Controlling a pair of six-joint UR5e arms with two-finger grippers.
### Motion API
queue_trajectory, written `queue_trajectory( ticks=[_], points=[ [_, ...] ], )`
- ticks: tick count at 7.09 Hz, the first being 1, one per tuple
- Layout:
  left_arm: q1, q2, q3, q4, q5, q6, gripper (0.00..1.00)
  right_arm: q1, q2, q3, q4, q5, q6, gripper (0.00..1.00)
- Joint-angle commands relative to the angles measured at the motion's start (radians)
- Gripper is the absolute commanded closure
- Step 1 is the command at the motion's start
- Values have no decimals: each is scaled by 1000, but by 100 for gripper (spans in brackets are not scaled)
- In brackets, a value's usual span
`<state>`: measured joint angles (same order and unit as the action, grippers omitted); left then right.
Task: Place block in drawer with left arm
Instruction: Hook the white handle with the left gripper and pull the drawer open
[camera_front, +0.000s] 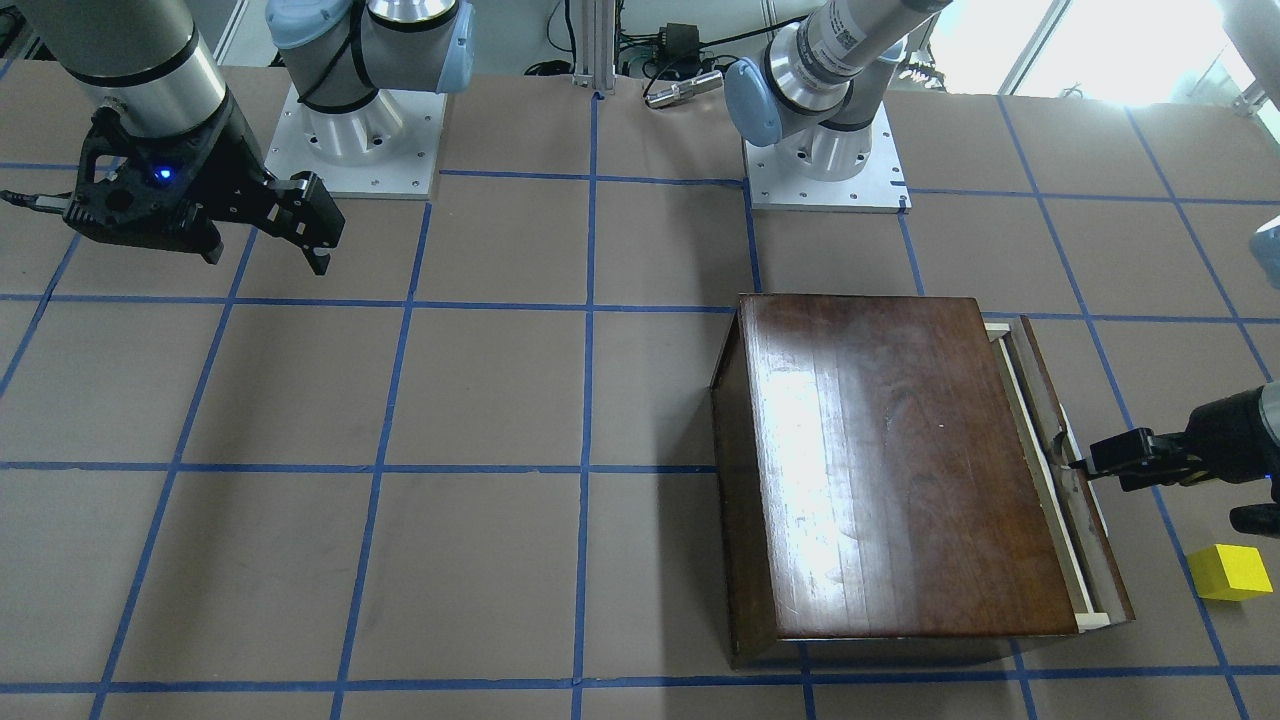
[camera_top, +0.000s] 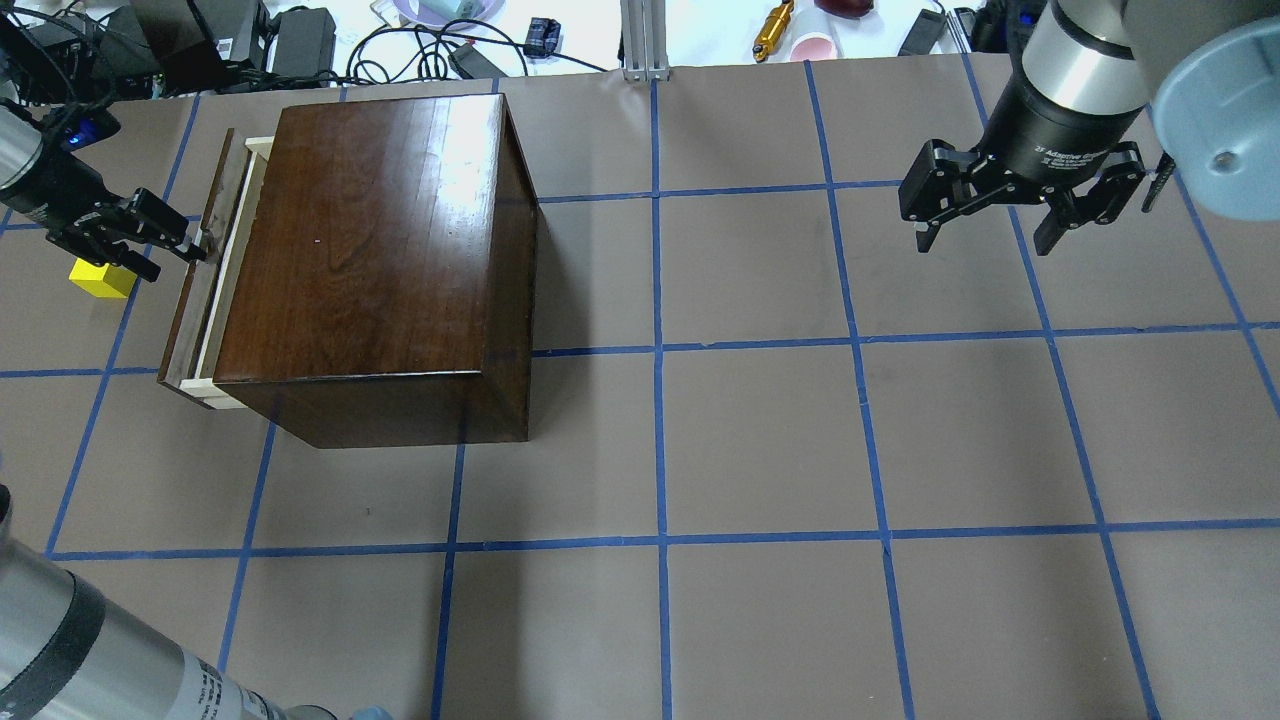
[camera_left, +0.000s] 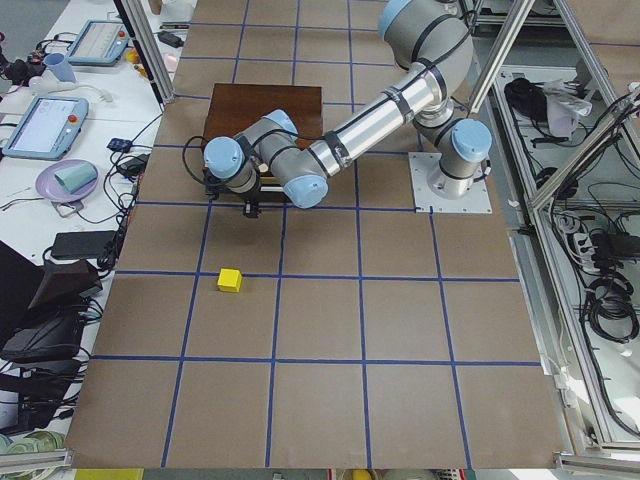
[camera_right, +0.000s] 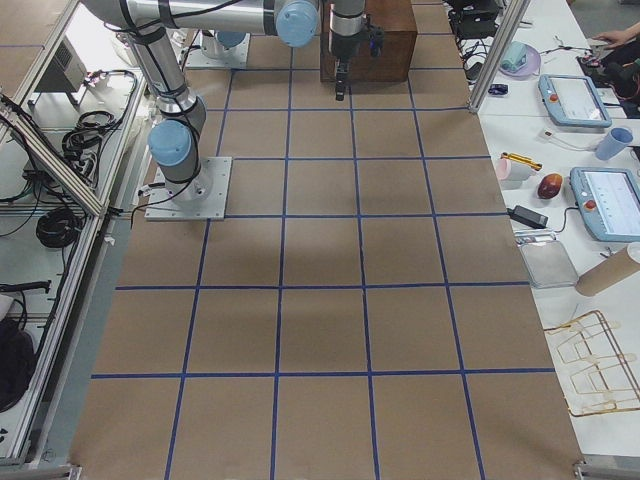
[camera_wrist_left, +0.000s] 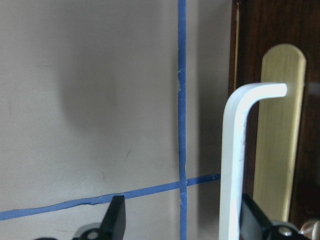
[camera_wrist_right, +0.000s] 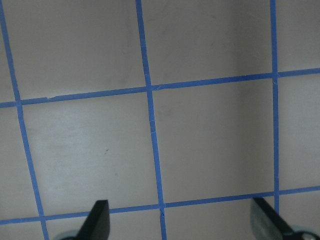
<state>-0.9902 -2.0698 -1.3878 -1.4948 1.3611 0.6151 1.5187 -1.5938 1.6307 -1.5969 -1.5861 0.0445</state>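
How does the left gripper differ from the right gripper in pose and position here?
The left gripper points down with a slight tilt, at the front of the drawer, while the right gripper points straight down. The left gripper has the drawer's white pull between its fingers; the right gripper has only table beneath it, well away from the wooden box. Both are black two-finger grippers with jaws open.
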Motion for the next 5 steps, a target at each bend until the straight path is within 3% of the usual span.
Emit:
queue_trajectory(
  ticks=[1,5],
  points=[
    [5,-4,10,1,1,0,20,0,0,0,0,0,0,0],
    [10,-6,19,2,19,0,20,0,0,0,0,0,0,0]
  ],
)
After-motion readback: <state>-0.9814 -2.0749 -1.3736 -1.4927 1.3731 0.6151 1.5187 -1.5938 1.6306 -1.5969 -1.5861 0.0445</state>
